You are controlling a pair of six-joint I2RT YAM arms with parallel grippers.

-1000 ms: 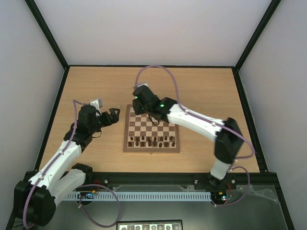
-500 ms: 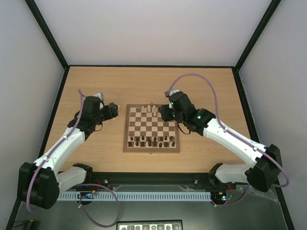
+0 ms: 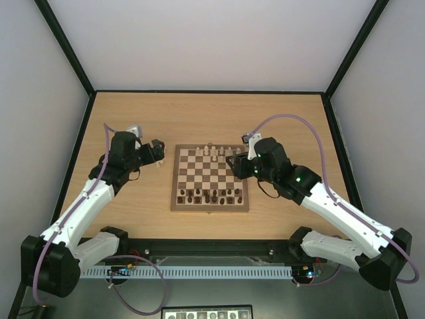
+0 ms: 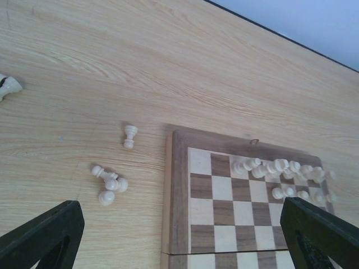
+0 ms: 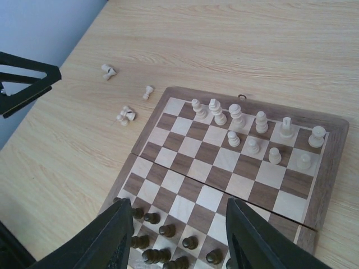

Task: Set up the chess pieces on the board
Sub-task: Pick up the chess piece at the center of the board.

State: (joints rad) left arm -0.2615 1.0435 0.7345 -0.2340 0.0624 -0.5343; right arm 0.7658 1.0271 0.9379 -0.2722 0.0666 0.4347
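Both claws are spread apart, nothing in either: left gripper [image 3: 157,152] just off the board [image 5: 328,168]'s left side, right gripper [image 5: 179,210] above its right edge. Pale chess pieces [image 5: 247,126] stand on the far rows, and a few strays lie on the table [image 4: 168,56] left of it.

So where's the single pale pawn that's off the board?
Left wrist view: the pawn sits on the table just left of the corner of the board, above a small cluster of pale pieces.
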